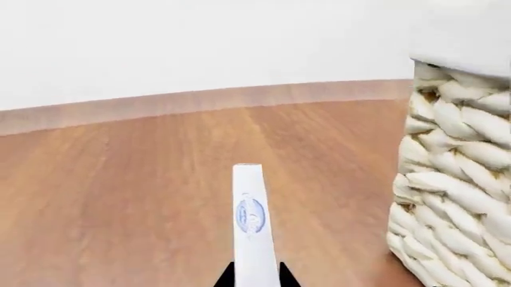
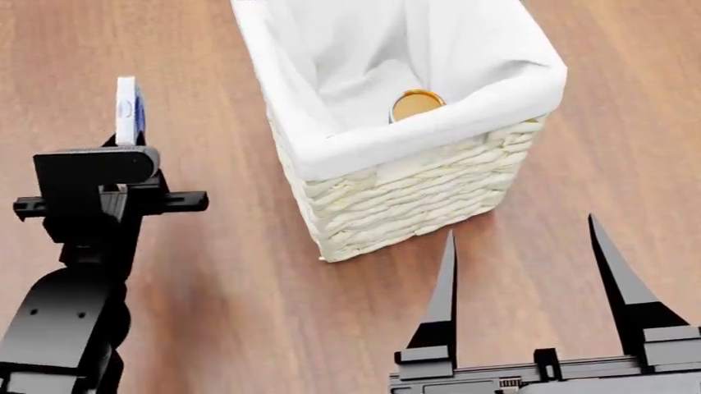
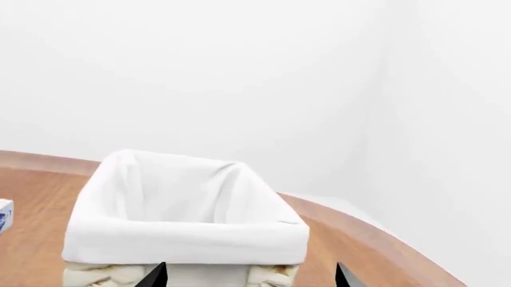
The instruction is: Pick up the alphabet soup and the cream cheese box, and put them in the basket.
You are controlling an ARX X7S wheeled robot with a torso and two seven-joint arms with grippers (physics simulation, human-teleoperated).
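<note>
My left gripper [image 2: 123, 139] is shut on the cream cheese box [image 2: 128, 111], a thin white box with a blue oval logo, held on edge above the wooden floor to the left of the basket [image 2: 416, 193]. In the left wrist view the cream cheese box [image 1: 253, 227] stands between the dark fingertips, with the basket [image 1: 455, 191] off to one side. The alphabet soup [image 2: 416, 104] lies inside the basket, only its golden end showing. My right gripper [image 2: 526, 271] is open and empty, just in front of the basket [image 3: 183, 239].
The wooden floor [image 2: 613, 123] surrounds the basket on all sides. A white wall with a wooden skirting strip [image 1: 200, 98] runs behind. The white cloth liner [image 3: 188, 206] folds over the basket rim.
</note>
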